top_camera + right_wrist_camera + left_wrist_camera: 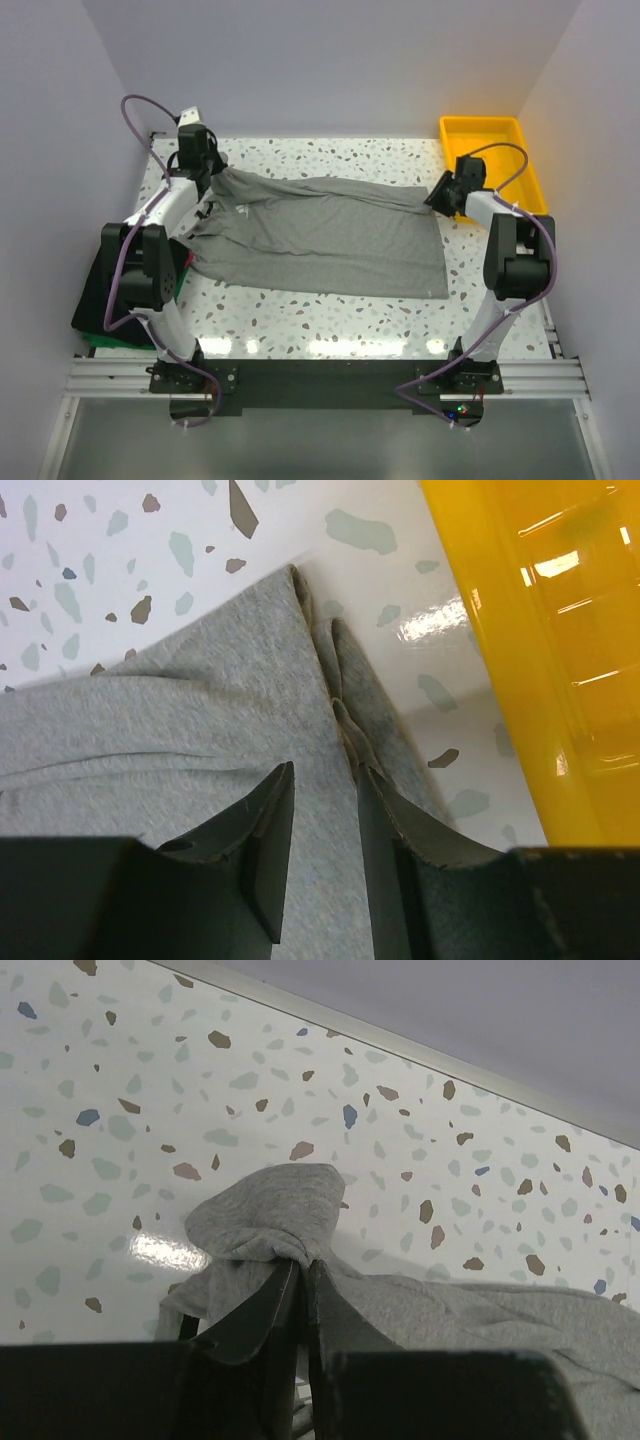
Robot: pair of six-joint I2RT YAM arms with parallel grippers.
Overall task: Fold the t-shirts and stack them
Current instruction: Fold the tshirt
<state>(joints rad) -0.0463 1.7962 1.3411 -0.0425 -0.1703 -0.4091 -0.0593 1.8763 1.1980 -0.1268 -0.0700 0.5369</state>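
Right wrist view: grey t-shirt [180, 710] partly hidden behind right gripper [325, 775], cut by left edge; yellow tray [485, 610] right of claw, cropped.

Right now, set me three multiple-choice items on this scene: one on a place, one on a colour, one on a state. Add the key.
1. Where does the yellow tray sit?
A. near left edge
B. centre
C. far right corner of the table

2. What colour is the spread t-shirt?
A. red
B. grey
C. blue

3. How is the left gripper?
A. shut on the t-shirt
B. wide open in the air
C. gripping the tray

Key:
1 C, the top view shows it at that corner.
2 B, its cloth is heather-grey in every view.
3 A, the left wrist view shows bunched fabric pinched at its closed tips.
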